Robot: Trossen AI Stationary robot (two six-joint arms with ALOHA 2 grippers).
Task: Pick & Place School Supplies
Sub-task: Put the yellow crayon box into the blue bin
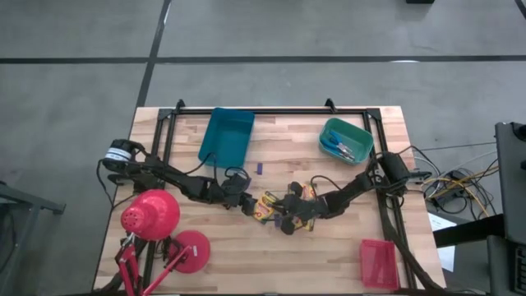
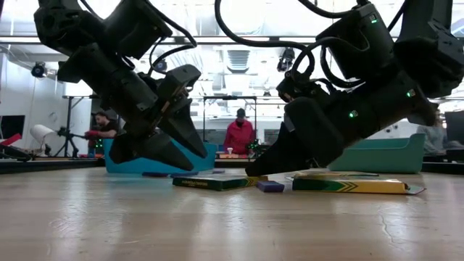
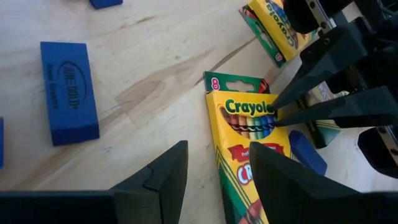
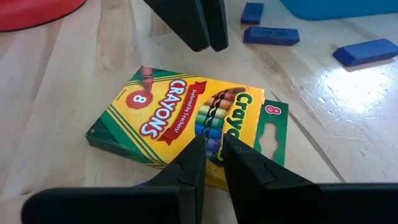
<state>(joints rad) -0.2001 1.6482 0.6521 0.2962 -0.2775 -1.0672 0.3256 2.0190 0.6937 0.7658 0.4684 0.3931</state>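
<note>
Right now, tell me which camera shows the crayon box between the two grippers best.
The right wrist view: the crayon box lies flat, its whole printed face readable. The left wrist view cuts it off, the low view shows only its edge, and the high view a small yellow patch.

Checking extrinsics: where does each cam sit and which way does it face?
High: above the table, straight down; both arms, left hand and right hand at the middle.
Low: table height, level across toward the blue tray; both arms drop in from above.
Left wrist: on left arm, past its own fingers onto a crayon box.
Right wrist: on right arm, past its own fingers.
Shared: both wrists see that box.
</note>
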